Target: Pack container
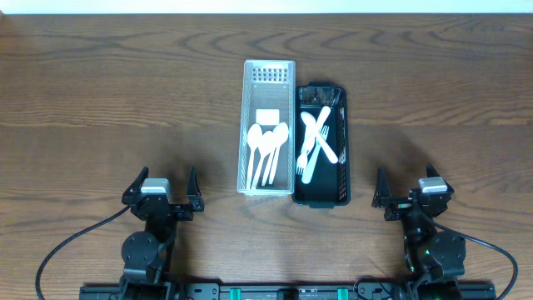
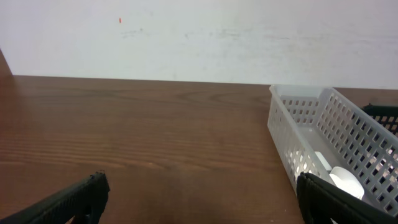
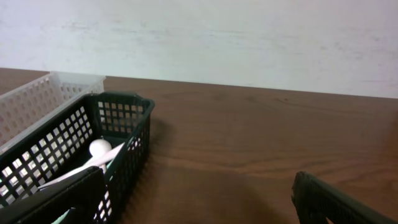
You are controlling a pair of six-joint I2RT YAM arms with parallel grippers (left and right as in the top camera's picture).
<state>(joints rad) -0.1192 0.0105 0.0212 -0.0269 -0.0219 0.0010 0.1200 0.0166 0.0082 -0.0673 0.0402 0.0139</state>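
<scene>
A white slotted basket (image 1: 250, 125) stands mid-table and holds three white spoons (image 1: 266, 150) and a small white packet (image 1: 267, 116). Touching its right side, a black basket (image 1: 344, 150) holds white forks and a spoon. My left gripper (image 1: 164, 188) is open and empty near the front left, apart from the white basket (image 2: 292, 143). My right gripper (image 1: 405, 187) is open and empty at the front right, beside the black basket (image 3: 127, 155), where white cutlery (image 3: 98, 152) shows.
Bare brown wooden table (image 1: 100, 100) spreads to both sides of the baskets. A white wall (image 2: 199, 37) rises behind the table's far edge. Black cables run from both grippers outward to the front edge.
</scene>
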